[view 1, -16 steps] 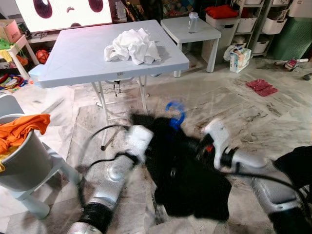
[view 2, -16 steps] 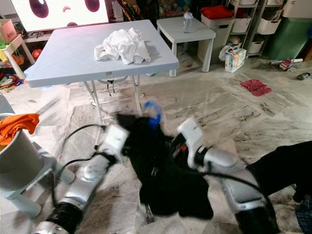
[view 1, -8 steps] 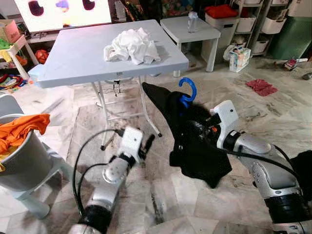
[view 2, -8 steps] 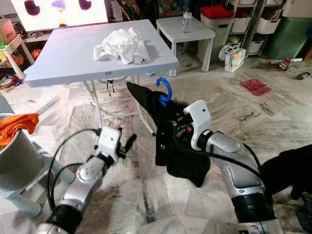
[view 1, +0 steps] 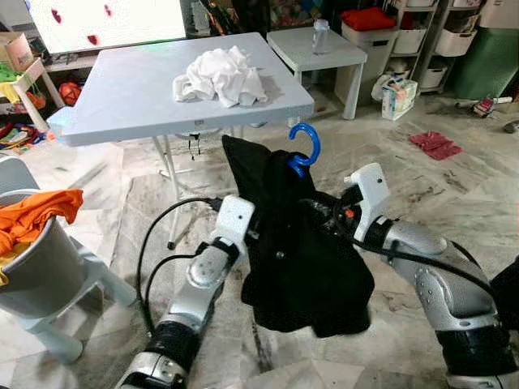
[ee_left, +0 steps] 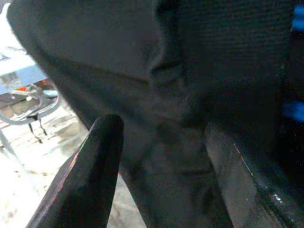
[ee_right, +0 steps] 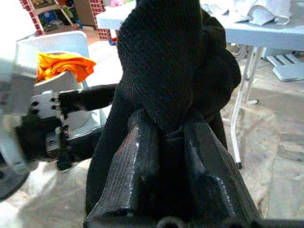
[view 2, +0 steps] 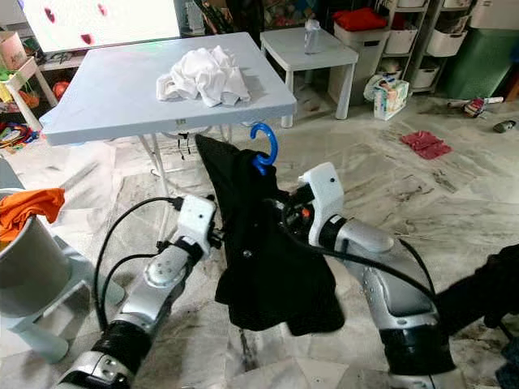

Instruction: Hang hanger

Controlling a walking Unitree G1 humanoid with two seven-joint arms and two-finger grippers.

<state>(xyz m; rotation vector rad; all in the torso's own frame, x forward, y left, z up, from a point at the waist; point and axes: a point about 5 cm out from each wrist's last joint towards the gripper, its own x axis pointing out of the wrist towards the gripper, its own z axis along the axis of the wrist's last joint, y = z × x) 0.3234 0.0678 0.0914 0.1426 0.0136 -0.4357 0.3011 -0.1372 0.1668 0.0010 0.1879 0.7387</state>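
- Head stereo pair: looks forward and down from above. Both eyes share the black garment [view 1: 300, 243], blue hanger hook [view 1: 306, 147], grey table [view 2: 105, 89] and marble floor [view 1: 422, 194].
- Left wrist view: very near, facing the garment.
- Right wrist view: close along its fingers [ee_right: 137, 161], facing the left arm [ee_right: 42, 123].

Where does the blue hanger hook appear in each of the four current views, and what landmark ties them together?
Left eye view: blue hanger hook above the black garment, centre.
Right eye view: same hook, slightly left of centre, below the table edge.
Left wrist view: blue slivers at the right edge, likely the hanger.
Right wrist view: I cannot make it out; cloth sits between the end effector fingers.
Shared landmark: white table.
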